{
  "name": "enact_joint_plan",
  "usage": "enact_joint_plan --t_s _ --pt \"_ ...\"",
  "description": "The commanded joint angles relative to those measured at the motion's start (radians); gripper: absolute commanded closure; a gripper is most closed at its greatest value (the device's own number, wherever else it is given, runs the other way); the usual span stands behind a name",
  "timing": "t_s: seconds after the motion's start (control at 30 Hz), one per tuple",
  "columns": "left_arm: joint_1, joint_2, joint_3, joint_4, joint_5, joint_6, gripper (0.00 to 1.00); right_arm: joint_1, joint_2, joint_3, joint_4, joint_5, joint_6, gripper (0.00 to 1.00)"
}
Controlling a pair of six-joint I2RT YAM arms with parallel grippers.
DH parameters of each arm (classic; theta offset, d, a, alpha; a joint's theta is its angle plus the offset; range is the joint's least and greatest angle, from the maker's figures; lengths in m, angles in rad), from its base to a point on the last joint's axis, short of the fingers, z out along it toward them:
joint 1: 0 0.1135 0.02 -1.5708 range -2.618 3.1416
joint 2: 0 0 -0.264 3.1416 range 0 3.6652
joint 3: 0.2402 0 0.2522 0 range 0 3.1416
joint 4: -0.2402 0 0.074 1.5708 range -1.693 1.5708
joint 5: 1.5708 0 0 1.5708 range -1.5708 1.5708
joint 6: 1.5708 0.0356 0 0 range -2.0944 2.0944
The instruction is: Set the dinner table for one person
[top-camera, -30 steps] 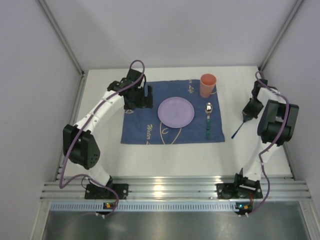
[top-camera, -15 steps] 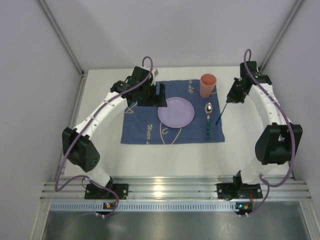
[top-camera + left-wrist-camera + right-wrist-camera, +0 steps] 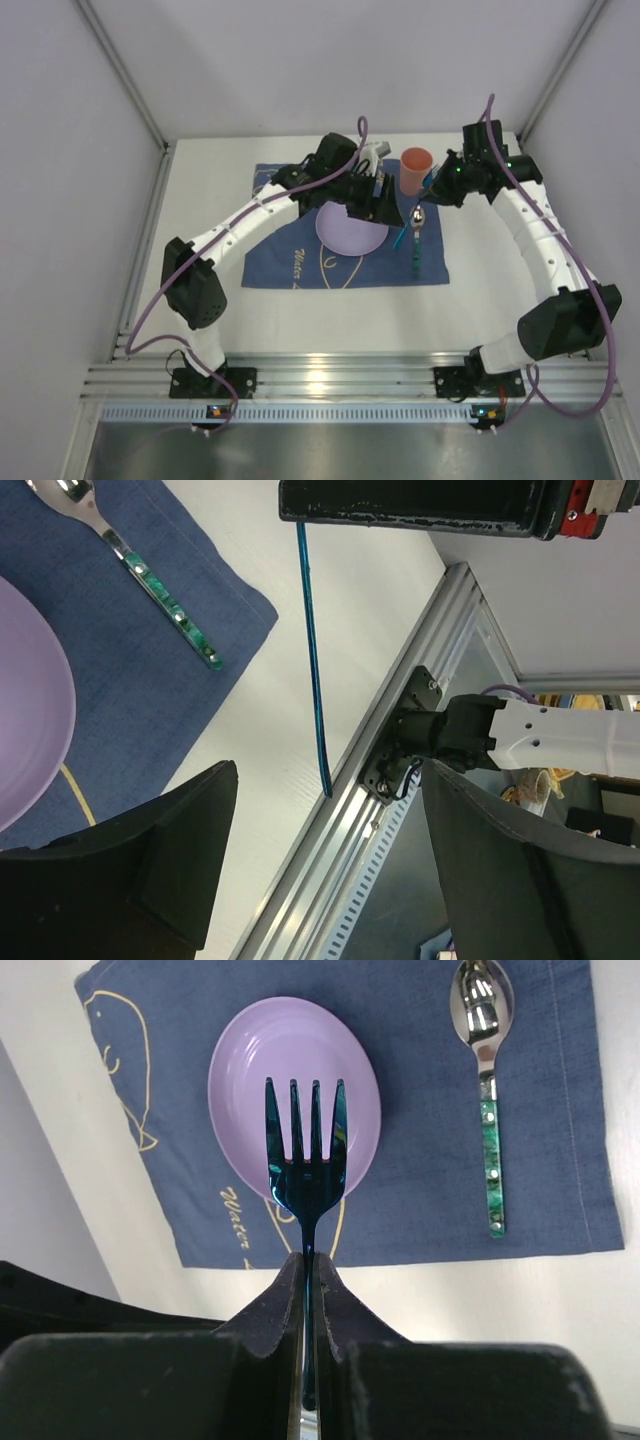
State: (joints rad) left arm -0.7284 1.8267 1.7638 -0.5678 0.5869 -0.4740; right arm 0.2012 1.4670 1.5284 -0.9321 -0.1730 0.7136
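My right gripper [image 3: 437,185] is shut on the handle of a dark-blue fork [image 3: 305,1150] and holds it in the air beside the orange cup [image 3: 415,170]. In the right wrist view the tines show over the purple plate [image 3: 250,1070]. My left gripper [image 3: 385,205] is wide open and empty, reaching across the plate [image 3: 345,242] toward the fork. In the left wrist view the fork [image 3: 310,650] hangs as a thin blue line from the right gripper, with its lower end between my open left gripper [image 3: 328,770]. The white dinner table [image 3: 200,300] carries everything.
A dark-blue cloth [image 3: 290,255] with yellow drawings lies under the plate. A spoon with a green handle [image 3: 416,240] lies on the cloth right of the plate, also in the right wrist view [image 3: 487,1110]. The aluminium rail [image 3: 330,375] runs along the near edge.
The left arm swung right from the cloth's left side to over the plate. The right arm carried the fork from the table's right side up and left, to beside the cup.
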Motion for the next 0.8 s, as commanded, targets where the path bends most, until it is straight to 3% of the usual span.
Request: enact_joint_plan --t_s 0.0,0.33,0.37,0.43,0.5,0.57,0.6,0.67,0.7,0.77 --pt "-0.008 0.009 0.023 0.103 0.062 -0.038 0.21 0.021 -0.033 0.065 0.013 -0.036 0.052 1.0" --pt "-0.037 0.057 0.019 0.161 0.065 -0.092 0.47 0.049 -0.037 0.068 0.053 -0.115 0.098 1.0" --pt "-0.037 0.059 0.016 0.164 0.062 -0.095 0.52 0.05 -0.036 0.07 0.061 -0.132 0.107 1.0" --pt "-0.037 0.062 0.013 0.171 0.054 -0.104 0.82 0.055 -0.037 0.068 0.073 -0.151 0.113 1.0" --pt "-0.037 0.062 0.008 0.174 0.047 -0.107 1.0 0.058 -0.039 0.064 0.09 -0.169 0.126 1.0" --pt "-0.036 0.056 0.011 0.157 -0.001 -0.091 1.0 0.06 -0.037 0.065 0.104 -0.184 0.121 1.0" --pt "-0.031 0.046 0.013 0.117 -0.021 -0.081 1.0 0.061 -0.034 0.07 0.105 -0.19 0.112 0.89" --pt "0.007 0.03 -0.019 0.083 -0.054 -0.06 1.0 0.06 -0.027 0.093 0.102 -0.189 0.081 0.48" --pt "0.032 -0.009 -0.048 0.075 -0.052 -0.06 1.0 0.058 -0.028 0.102 0.096 -0.183 0.07 0.01" --pt "0.125 -0.067 -0.193 0.124 -0.029 -0.078 1.0 0.052 -0.033 0.136 0.067 -0.159 0.031 0.0"
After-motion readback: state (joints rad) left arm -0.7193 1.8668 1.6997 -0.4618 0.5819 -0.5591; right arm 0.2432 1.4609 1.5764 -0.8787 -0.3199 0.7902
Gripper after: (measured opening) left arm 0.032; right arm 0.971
